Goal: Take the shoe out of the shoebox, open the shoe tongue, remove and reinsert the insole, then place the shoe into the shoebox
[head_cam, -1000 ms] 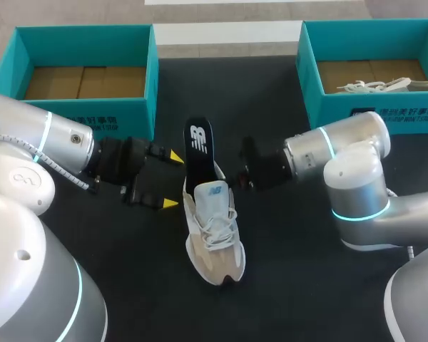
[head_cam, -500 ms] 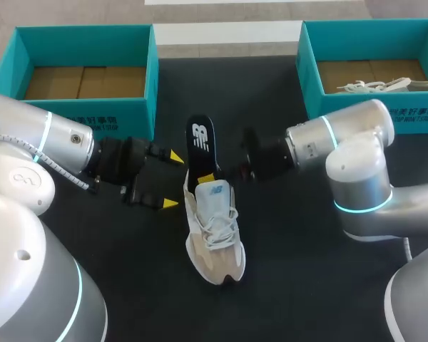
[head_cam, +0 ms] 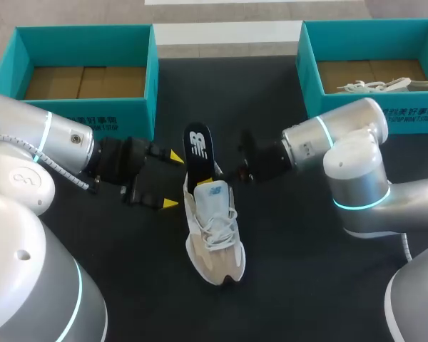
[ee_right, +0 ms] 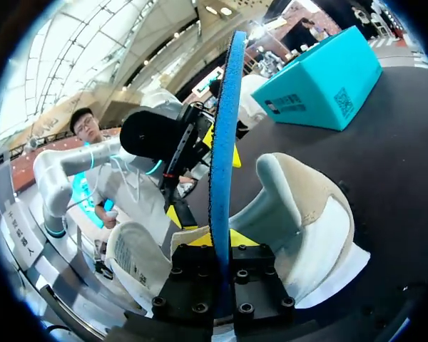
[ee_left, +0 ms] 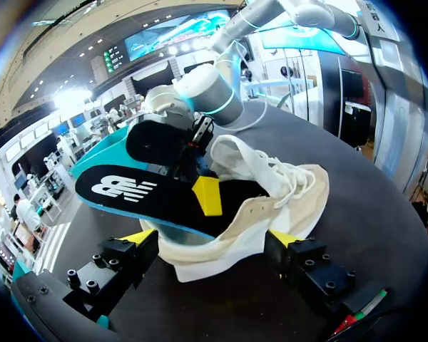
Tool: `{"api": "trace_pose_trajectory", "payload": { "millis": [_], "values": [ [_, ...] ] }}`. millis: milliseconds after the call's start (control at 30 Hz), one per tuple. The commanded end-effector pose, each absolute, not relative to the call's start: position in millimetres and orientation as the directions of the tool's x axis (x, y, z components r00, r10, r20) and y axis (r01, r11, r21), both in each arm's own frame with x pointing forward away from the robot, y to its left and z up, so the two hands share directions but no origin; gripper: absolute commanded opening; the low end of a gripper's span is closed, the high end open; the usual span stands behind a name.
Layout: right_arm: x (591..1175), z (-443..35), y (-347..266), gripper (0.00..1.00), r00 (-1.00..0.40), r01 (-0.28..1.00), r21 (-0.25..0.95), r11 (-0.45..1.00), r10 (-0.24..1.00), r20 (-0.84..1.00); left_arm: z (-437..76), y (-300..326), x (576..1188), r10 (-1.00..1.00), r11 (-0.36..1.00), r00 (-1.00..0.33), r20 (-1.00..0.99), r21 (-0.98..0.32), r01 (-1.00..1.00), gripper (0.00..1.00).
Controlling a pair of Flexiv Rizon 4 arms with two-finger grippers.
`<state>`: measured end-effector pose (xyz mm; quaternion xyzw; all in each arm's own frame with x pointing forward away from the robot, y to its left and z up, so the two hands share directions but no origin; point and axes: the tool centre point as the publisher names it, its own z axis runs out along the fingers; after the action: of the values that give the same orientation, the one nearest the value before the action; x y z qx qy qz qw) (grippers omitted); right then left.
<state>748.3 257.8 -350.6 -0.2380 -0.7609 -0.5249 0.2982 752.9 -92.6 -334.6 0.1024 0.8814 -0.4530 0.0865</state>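
A beige and white shoe [head_cam: 215, 231] lies on the black table, heel toward the far side. A black insole [head_cam: 198, 151] with a blue underside stands out of its heel opening. My right gripper [head_cam: 225, 173] is shut on the insole's edge; in the right wrist view the insole [ee_right: 222, 128] rises edge-on from between that gripper's [ee_right: 221, 241] yellow tips. My left gripper [head_cam: 172, 180] stands open at the shoe's left. In the left wrist view the shoe's heel [ee_left: 221, 246] sits between its [ee_left: 212, 238] fingers, under the insole [ee_left: 128, 192].
A teal shoebox [head_cam: 85, 107] with a bare cardboard floor stands at the back left. A second teal box [head_cam: 310, 78] at the back right holds another pale shoe [head_cam: 378, 85]. Dark table surface lies in front of the shoe.
My right arm has shifted slightly left and toward the far side, and the insole has shifted slightly and sits a little lower over the heel. The left arm and shoe have stayed put.
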Motion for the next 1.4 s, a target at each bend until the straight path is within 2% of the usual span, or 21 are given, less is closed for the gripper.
{"api": "trace_pose_trajectory", "payload": {
  "millis": [33, 233, 267, 300, 400, 667, 733, 767, 1333, 1367, 1400],
  "values": [
    [737, -355, 259, 0.0, -0.699, 0.687, 0.645, 0.334, 0.059, 0.713, -334, -93, 752, 0.103, 0.572, -0.964, -0.244, -0.779, 0.259, 1.0],
    [738, -352, 257, 0.0, -0.706, 0.683, 0.651, 0.332, 0.071, 0.705, -334, -93, 752, 0.103, 0.572, -0.964, -0.244, -0.779, 0.259, 1.0],
    [740, -351, 257, 0.03, -0.715, 0.675, 0.659, 0.333, 0.074, 0.695, -334, -93, 752, 0.103, 0.572, -0.964, -0.244, -0.779, 0.259, 1.0],
    [742, -349, 257, 0.14, -0.721, 0.669, 0.664, 0.333, 0.075, 0.689, -334, -93, 752, 0.103, 0.572, -0.964, -0.244, -0.779, 0.259, 1.0],
    [748, -344, 257, 0.18, -0.737, 0.653, 0.678, 0.336, 0.078, 0.671, -334, -93, 752, 0.103, 0.572, -0.964, -0.244, -0.779, 0.259, 1.0],
    [761, -338, 259, 0.16, -0.756, 0.627, 0.695, 0.352, 0.064, 0.651, -334, -93, 752, 0.103, 0.572, -0.964, -0.244, -0.779, 0.259, 1.0],
    [763, -339, 260, 0.09, -0.754, 0.627, 0.692, 0.357, 0.055, 0.655, -334, -93, 752, 0.103, 0.572, -0.964, -0.244, -0.779, 0.259, 1.0],
    [763, -339, 261, 0.0, -0.753, 0.628, 0.691, 0.358, 0.054, 0.656, -334, -93, 752, 0.103, 0.572, -0.964, -0.244, -0.779, 0.259, 1.0],
    [731, -351, 259, 0.0, -0.674, 0.702, 0.606, 0.375, 0.073, 0.735, -334, -93, 752, 0.103, 0.572, -0.964, -0.244, -0.779, 0.259, 1.0],
    [732, -351, 259, 0.03, -0.676, 0.7, 0.608, 0.375, 0.074, 0.733, -334, -93, 752, 0.103, 0.572, -0.964, -0.244, -0.779, 0.259, 1.0],
    [735, -349, 259, 0.16, -0.684, 0.694, 0.614, 0.376, 0.077, 0.725, -334, -93, 752, 0.103, 0.572, -0.964, -0.244, -0.779, 0.259, 1.0]
  ]
}}
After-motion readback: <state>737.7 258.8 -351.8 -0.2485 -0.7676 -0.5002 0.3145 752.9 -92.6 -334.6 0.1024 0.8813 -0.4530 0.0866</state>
